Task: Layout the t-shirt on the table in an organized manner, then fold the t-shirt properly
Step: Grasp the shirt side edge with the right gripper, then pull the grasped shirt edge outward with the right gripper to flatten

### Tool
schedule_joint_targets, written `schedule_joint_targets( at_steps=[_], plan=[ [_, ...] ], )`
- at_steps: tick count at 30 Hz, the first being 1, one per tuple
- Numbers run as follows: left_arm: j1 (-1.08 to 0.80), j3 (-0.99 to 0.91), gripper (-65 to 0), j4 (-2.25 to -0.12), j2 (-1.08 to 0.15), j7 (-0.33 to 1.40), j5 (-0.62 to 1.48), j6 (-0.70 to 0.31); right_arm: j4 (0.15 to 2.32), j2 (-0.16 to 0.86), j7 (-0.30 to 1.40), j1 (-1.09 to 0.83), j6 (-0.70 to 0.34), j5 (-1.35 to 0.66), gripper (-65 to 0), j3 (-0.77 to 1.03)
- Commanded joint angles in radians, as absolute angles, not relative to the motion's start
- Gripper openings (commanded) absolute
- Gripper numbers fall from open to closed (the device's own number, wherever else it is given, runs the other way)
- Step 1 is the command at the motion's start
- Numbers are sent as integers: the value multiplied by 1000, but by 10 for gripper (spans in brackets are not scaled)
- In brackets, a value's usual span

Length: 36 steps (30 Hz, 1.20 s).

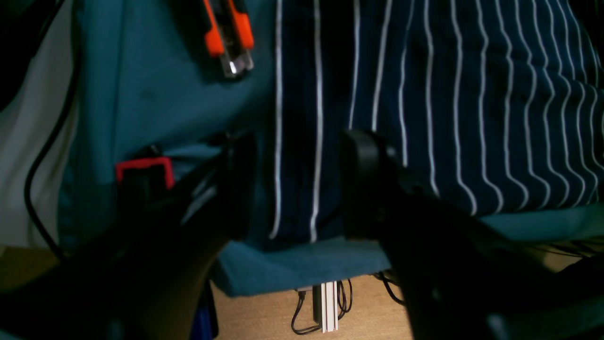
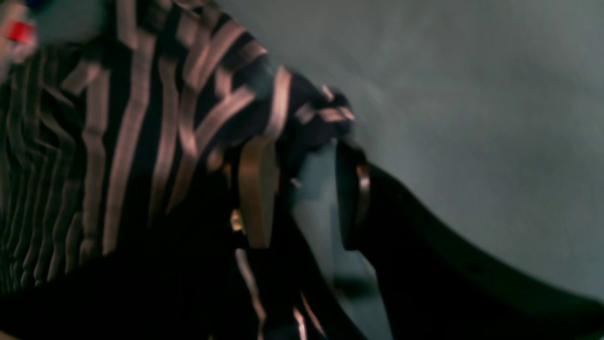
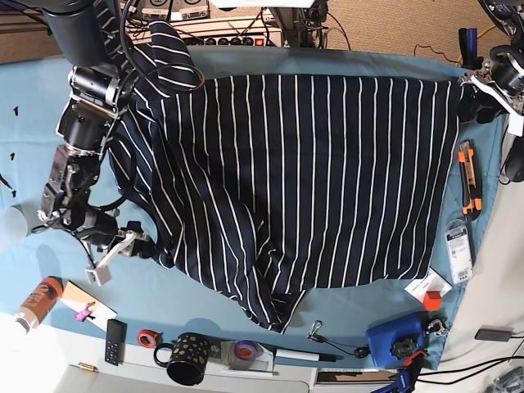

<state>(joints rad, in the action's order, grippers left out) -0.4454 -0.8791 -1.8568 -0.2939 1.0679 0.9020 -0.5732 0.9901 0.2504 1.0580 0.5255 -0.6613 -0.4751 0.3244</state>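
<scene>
Shirt (image 3: 303,188) spread across table (image 3: 205,286), one corner at far right edge between spread jaws of left gripper (image 1: 297,184). Right gripper (image 2: 302,189) spread at shirt's left side. Mug (image 3: 187,358), tape rolls, bottle (image 3: 37,301) along near edge; cutter (image 3: 466,178) at right edge.

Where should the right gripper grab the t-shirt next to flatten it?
Probably the loose near-left corner of the t-shirt, right at the right gripper's fingers. Come in from the table edge side and pinch its hem; the opposite edge already lies straight.
</scene>
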Motion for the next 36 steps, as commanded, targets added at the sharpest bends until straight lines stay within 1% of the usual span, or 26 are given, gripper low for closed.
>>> schedule_joint_targets(
  at_steps=[1, 9, 14, 15, 16, 17, 19, 23, 26, 29, 32, 36],
  plan=[
    [-446, -886, -364, -1871, -310, 1046, 921, -577, 1006, 254, 1035, 556, -665, -492, -431, 325],
    [-446, -886, -364, -1871, -310, 1046, 921, -577, 1005, 197, 985, 478, -661, -458, -431, 321],
    [-445, -886, -364, -1871, -310, 1045, 921, -577, 1005, 192, 957, 456, -661, -442, -431, 321],
    [-446, -886, -364, -1871, -310, 1045, 921, -577, 1005, 194, 952, 455, -661, -435, -439, 321],
    [-446, -886, -364, -1871, -310, 1045, 921, -577, 1005, 194, 952, 455, -661, -435, -471, 321],
    [-446, -886, -364, -1871, -310, 1045, 921, -577, 1005, 196, 952, 455, -661, -432, -521, 321],
    [-446, -886, -364, -1871, -310, 1046, 921, -577, 1006, 198, 944, 455, -661, -421, -648, 322],
    [-446, -886, -364, -1871, -310, 1046, 921, -577, 1006, 201, 834, 455, -661, -314, -650, 322],
    [-446, -886, -364, -1871, -310, 1046, 921, -577, 1007, 226, 773, 461, -659, -275, -650, 323],
    [-446, -886, -364, -1871, -310, 1046, 921, -577, 1007, 269, 751, 472, -645, -266, -650, 323],
    [-446, -886, -364, -1871, -310, 1046, 921, -577, 1007, 320, 747, 483, -606, -267, -650, 323],
    [-446, -886, -364, -1871, -310, 1046, 921, -577, 1007, 384, 725, 488, -601, -264, -650, 323]
  ],
)
